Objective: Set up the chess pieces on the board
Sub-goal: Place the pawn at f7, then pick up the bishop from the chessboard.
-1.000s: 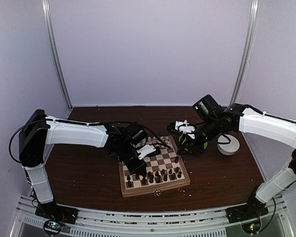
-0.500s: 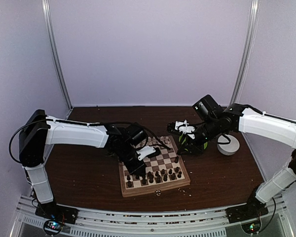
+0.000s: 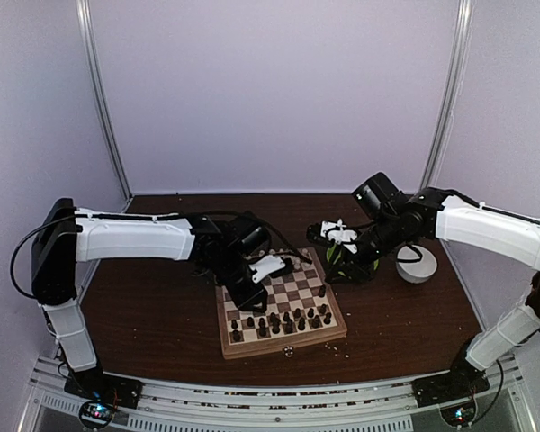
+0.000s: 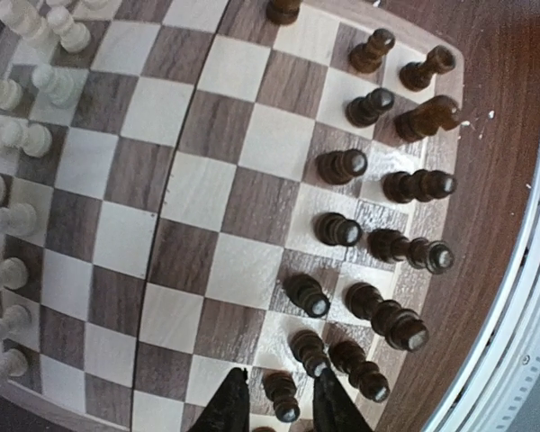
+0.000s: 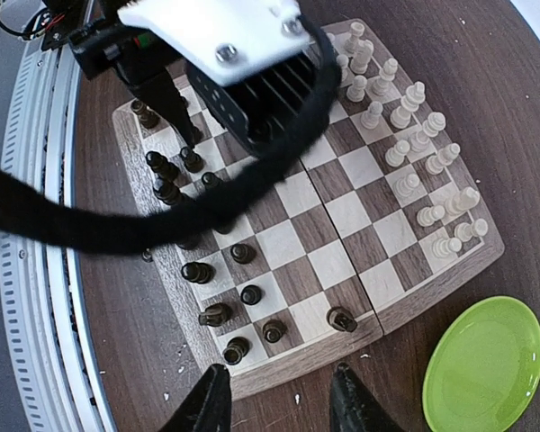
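Narrowly parted, my left claw [image 4: 277,409] hangs over the board [image 4: 225,189] near its edge, tips straddling a dark pawn [image 4: 281,389] with a gap either side, gripping nothing. Around it the dark pieces [image 4: 342,229] fill two ranks, several crooked, and a stray dark piece [image 4: 283,9] stands further in. The pale pieces [image 4: 18,216] line the far side. Mostly straightening remains, I judge. My right claw [image 5: 282,396] is partly open beside the green plate [image 5: 486,369].

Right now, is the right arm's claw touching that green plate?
Apart. The right wrist view shows bare brown tabletop between the right gripper and the green plate, which lies off to one side.
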